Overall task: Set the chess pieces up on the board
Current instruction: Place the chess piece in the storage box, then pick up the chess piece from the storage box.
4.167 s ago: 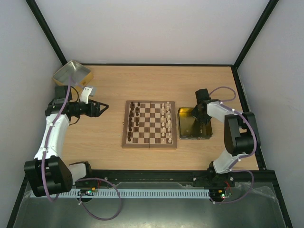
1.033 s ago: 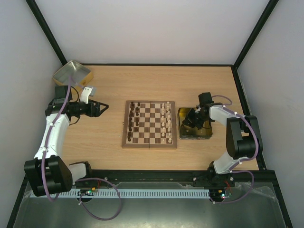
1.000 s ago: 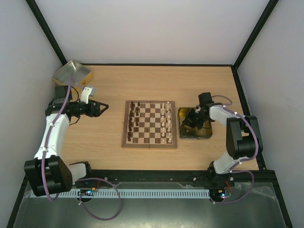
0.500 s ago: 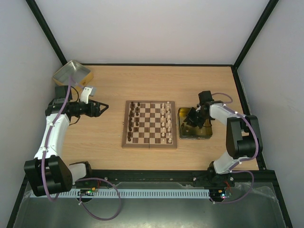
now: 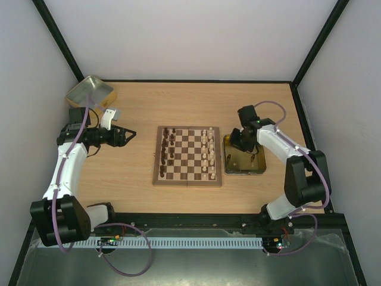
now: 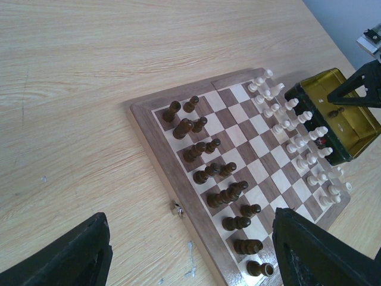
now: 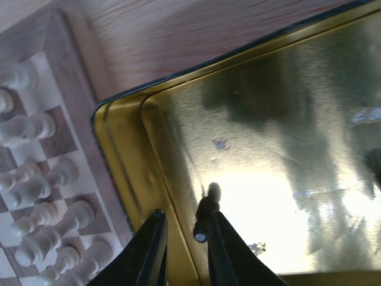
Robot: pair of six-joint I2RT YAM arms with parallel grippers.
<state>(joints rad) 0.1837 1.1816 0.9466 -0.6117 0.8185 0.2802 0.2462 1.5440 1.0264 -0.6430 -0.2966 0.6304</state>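
The board (image 5: 156, 162) lies mid-table with dark pieces (image 5: 167, 152) along its left side and pale pieces (image 5: 208, 154) along its right. One dark piece (image 7: 204, 219) lies in the gold tray (image 7: 268, 137) near its wall. My right gripper (image 5: 237, 142) hovers over the tray's far left part. Its jaws (image 7: 186, 238) stand slightly apart, the piece showing between them close to the right finger, not pinched. My left gripper (image 5: 126, 136) is open and empty, left of the board. The left wrist view shows the board (image 6: 159, 149) between its wide-open fingers (image 6: 83, 256).
The gold tray (image 5: 257, 164) sits right against the board's right rim. A second gold tin (image 5: 89, 90) stands at the far left corner, a small white-grey object (image 5: 109, 114) beside it. Black frame posts edge the table.
My right arm swung from the tray's middle to its far left part, the wrist now further back. The left arm has not moved.
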